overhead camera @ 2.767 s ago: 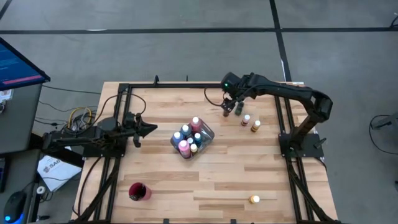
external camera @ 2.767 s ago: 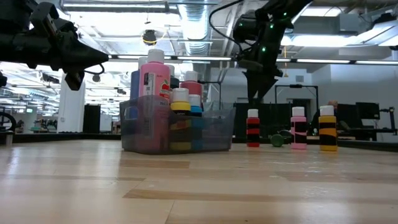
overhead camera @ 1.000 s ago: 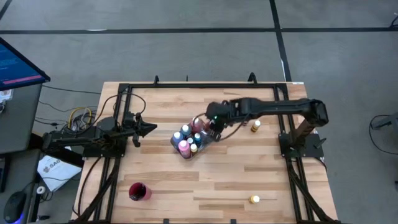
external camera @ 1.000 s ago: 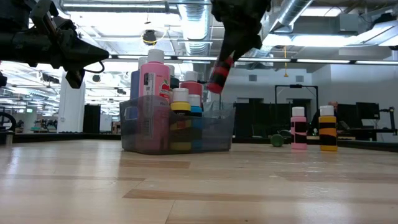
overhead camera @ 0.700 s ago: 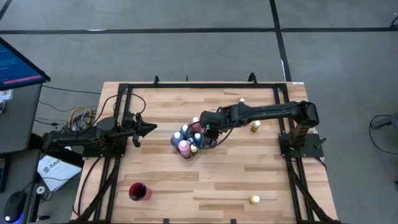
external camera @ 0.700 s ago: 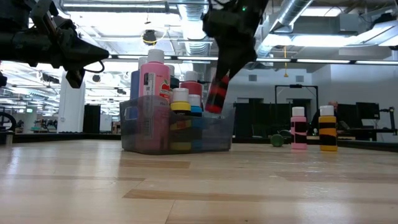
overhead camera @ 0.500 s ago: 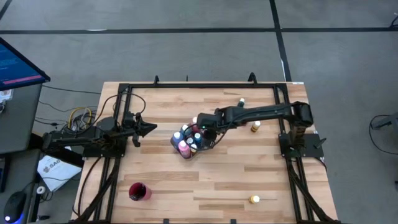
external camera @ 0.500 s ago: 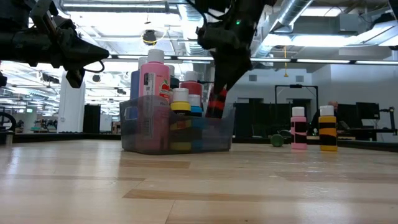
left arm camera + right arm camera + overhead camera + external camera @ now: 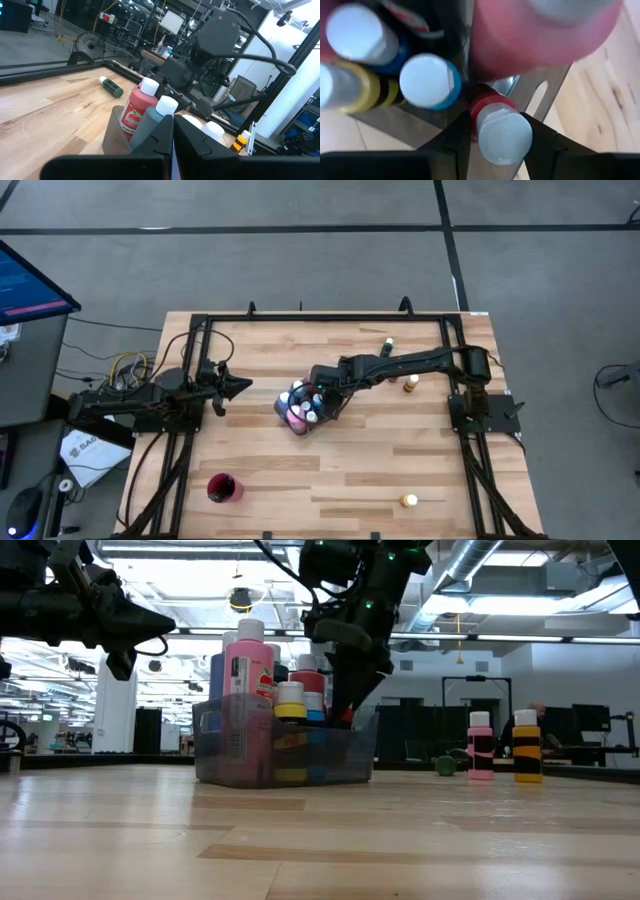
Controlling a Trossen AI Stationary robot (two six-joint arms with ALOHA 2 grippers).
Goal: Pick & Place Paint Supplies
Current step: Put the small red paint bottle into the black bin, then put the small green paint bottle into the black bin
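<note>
A grey see-through tray (image 9: 285,755) in the middle of the table holds several paint bottles (image 9: 297,402) with pale caps. My right gripper (image 9: 322,395) reaches down into the tray's right end, shut on a red paint bottle (image 9: 501,131). In the low view the bottle (image 9: 345,717) shows low behind the tray wall. My left gripper (image 9: 245,386) hovers shut, left of the tray and above the table. No paintbrushes show. My right gripper pinches the red bottle at its top, beside the pale cap (image 9: 485,107), between its two fingers (image 9: 451,142). The fingers come from above, slanting down from the table's right. The bottle's lower part is inside the tray; whether it rests on the tray's floor I cannot tell.
A pink bottle (image 9: 481,760) and an orange-yellow bottle (image 9: 526,759) stand on the table right of the tray. A green bottle (image 9: 388,343) lies near the far edge. Another yellow bottle (image 9: 408,500) stands near the front right, and a red cup (image 9: 223,488) at the front left.
My right gripper has gone toward the table's left and down, still shut on the red bottle. The bottle, held tilted above the tray's right end a second ago, now sits low inside the tray.
</note>
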